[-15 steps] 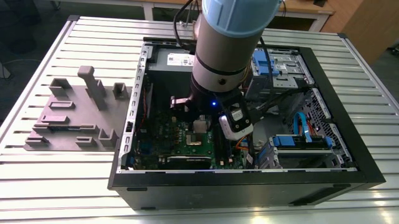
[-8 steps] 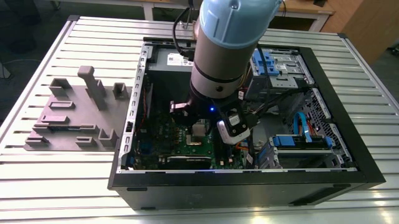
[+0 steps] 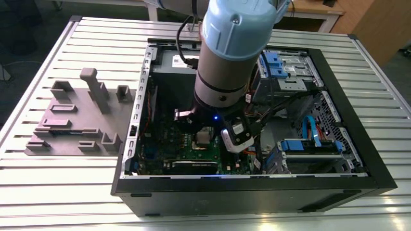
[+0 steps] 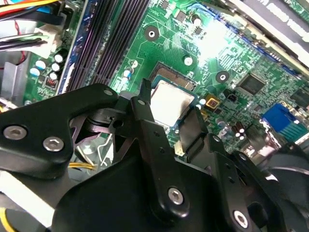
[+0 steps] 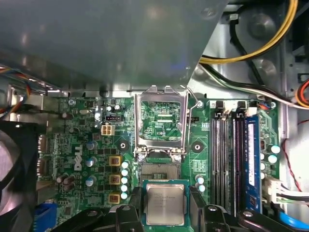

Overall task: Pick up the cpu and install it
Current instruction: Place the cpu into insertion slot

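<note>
The cpu [image 5: 165, 204] is a flat silver square chip held between two black fingers [image 5: 136, 205], so my gripper [image 5: 165, 199] is shut on it. It hangs over the green motherboard [image 5: 87, 145], partly overlapping the bare socket [image 5: 159, 169]. Beyond the socket, its silver frame [image 5: 161, 121] stands flipped open. In the second wrist view the cpu [image 4: 171, 102] sits between the fingers [image 4: 143, 108] of the gripper [image 4: 169, 115], above the dark socket area [image 4: 174, 77]. In the exterior view the arm [image 3: 224, 62] reaches down into the open computer case [image 3: 257, 180].
Memory slots [image 5: 227, 154] run beside the socket, and capacitors [image 5: 124, 180] line its other side. Yellow and black cables [image 5: 251, 43] cross above. A grey power supply box [image 3: 172, 72] and blue drive bays [image 3: 308, 144] crowd the case. A grey parts fixture [image 3: 70, 120] lies at the exterior view's left.
</note>
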